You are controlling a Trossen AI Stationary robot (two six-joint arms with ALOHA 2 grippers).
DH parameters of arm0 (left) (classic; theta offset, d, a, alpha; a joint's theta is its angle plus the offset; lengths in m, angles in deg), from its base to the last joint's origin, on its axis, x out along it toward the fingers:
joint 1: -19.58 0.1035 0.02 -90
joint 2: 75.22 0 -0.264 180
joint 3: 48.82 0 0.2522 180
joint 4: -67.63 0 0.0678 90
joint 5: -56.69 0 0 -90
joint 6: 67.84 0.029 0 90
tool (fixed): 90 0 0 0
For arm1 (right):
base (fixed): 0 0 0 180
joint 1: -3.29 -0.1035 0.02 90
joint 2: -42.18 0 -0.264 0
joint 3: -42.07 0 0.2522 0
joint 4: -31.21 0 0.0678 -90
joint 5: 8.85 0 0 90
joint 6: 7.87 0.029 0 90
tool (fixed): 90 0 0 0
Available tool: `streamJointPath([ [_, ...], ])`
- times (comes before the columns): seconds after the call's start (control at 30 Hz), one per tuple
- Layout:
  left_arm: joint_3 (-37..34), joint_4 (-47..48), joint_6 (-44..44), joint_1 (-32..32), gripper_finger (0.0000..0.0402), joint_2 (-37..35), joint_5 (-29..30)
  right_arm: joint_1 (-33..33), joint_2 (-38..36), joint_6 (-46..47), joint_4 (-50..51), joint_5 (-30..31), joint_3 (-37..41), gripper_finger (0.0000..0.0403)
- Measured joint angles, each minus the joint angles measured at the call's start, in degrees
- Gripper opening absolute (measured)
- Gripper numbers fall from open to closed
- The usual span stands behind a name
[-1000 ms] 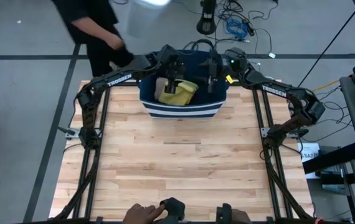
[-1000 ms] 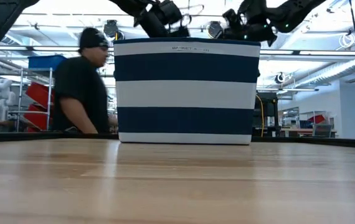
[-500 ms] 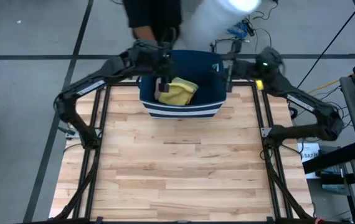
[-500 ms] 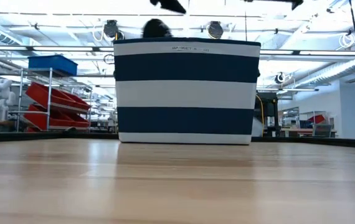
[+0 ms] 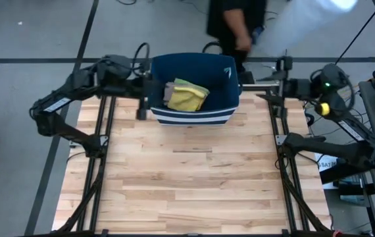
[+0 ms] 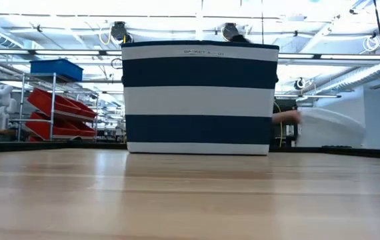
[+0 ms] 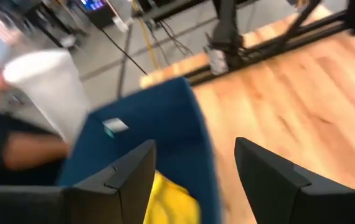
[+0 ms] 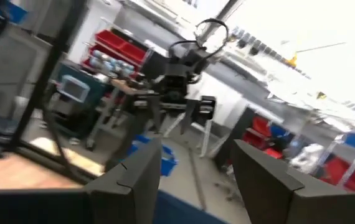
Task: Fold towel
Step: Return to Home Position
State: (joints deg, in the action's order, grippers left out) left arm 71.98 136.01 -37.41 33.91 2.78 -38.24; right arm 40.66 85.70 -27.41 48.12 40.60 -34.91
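A crumpled yellow towel (image 5: pixel 187 96) lies inside a navy basket with white stripes (image 5: pixel 222 71) at the middle of the table's far edge; its yellow also shows in the left wrist view (image 7: pixel 171 200). My left gripper (image 5: pixel 144 102) hangs open just left of the basket, above the table, with nothing between its fingers (image 7: pixel 195 146). My right gripper (image 5: pixel 258 81) hangs open just right of the basket, raised and pointing across it (image 8: pixel 197 146). In the low view the basket (image 6: pixel 199 99) hides the towel, and neither gripper shows.
A person (image 5: pixel 235 26) passes behind the basket carrying a bulky white thing (image 5: pixel 319 18); a hand with it shows at the low view's right (image 6: pixel 289 117). The wooden tabletop (image 5: pixel 187 178) spreads out in front of the basket. Black frame rails (image 5: pixel 102 164) run along both sides.
Both grippers have risen out of the basket and drawn apart, the left toward the table's left edge and the right toward its right edge. The towel has stayed in the basket. The person has walked behind the table from left to right.
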Motion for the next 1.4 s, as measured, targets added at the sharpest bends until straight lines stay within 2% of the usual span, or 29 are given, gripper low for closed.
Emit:
streamJointPath([
  [0.3, 0.0, 13.0, -9.2, -5.9, 0.0225, -4.0, 0.1, 0.0, -9.0, 2.4, 16.2, -4.2, 0.0, 0.018],
  [0.47, 0.0, 11.9, -10.6, -7.9, 0.0225, -6.0, 0.1, 0.0, -13.5, 0.5, 22.5, -4.7, 0.0, 0.018],
  [0.83, -1.7, 11.4, -15.2, -5.5, 0.0225, -15.6, 0.5, 0.0, -22.0, 2.0, 30.9, -4.5, 0.0, 0.018],
  [0.93, -7.2, 10.0, -17.4, -5.5, 0.0225, -20.2, 1.6, 0.0, -24.3, 3.9, 32.5, -4.6, 0.1, 0.018],
  [1.1, -21.2, 3.8, -21.3, -5.5, 0.0225, -29.6, 3.5, 0.0, -28.8, 6.7, 32.6, -5.8, 2.7, 0.018],
  [1.23, -32.2, -2.7, -24.1, -5.5, 0.0225, -37.3, 3.5, 0.0, -33.0, 8.6, 30.8, -6.0, 7.0, 0.018],
  [1.4, -44.6, -14.0, -27.2, -5.5, 0.0225, -45.3, 1.6, 0.0, -38.4, 15.5, 23.4, -6.1, 15.6, 0.018],
])
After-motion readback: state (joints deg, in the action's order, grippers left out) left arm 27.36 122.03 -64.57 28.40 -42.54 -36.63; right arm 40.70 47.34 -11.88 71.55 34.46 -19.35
